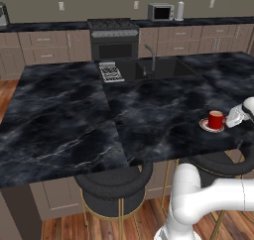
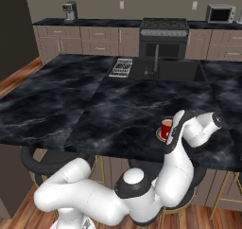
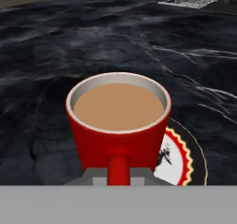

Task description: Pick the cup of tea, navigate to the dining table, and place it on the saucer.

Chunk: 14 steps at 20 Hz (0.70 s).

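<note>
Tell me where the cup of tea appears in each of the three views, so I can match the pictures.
Left base view: cup of tea toward the right of the picture, held just above the saucer.
Right base view: right of centre, partly behind the white arm.
Hand view: centre foreground, its handle toward the camera.
Shared landmark: the saucer under the cup.

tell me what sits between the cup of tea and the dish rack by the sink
Only bare black marble of the dining table lies between the cup of tea and the dish rack, per left base view.
</note>
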### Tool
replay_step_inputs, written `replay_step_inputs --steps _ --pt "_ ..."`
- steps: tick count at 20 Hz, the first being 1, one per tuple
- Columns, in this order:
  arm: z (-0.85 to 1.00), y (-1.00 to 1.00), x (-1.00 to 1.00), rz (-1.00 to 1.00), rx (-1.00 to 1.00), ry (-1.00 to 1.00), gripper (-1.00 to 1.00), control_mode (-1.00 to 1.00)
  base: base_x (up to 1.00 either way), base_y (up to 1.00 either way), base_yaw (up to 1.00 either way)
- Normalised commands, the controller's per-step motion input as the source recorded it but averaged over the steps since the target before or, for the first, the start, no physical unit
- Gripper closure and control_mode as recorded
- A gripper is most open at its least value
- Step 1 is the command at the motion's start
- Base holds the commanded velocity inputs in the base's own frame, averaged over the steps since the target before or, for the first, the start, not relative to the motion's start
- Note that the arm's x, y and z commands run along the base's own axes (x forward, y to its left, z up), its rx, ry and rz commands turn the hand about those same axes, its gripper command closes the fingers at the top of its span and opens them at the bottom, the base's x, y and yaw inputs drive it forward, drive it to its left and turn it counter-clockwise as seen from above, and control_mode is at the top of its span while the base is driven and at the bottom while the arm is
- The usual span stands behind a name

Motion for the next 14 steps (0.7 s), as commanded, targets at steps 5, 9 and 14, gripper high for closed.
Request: replay_step_inputs --steps 5,9,14 --pt "-0.15 0.00 0.13 -0.03 -0.04 -0.05 1.00 -1.00 0.00 0.00 0.00" --pt "-0.17 0.00 0.11 -0.02 -0.02 -0.02 1.00 -1.00 0.00 0.00 0.00" --pt "-0.15 -0.01 0.07 0.00 -0.02 -0.01 1.00 -1.00 0.00 0.00 0.00"
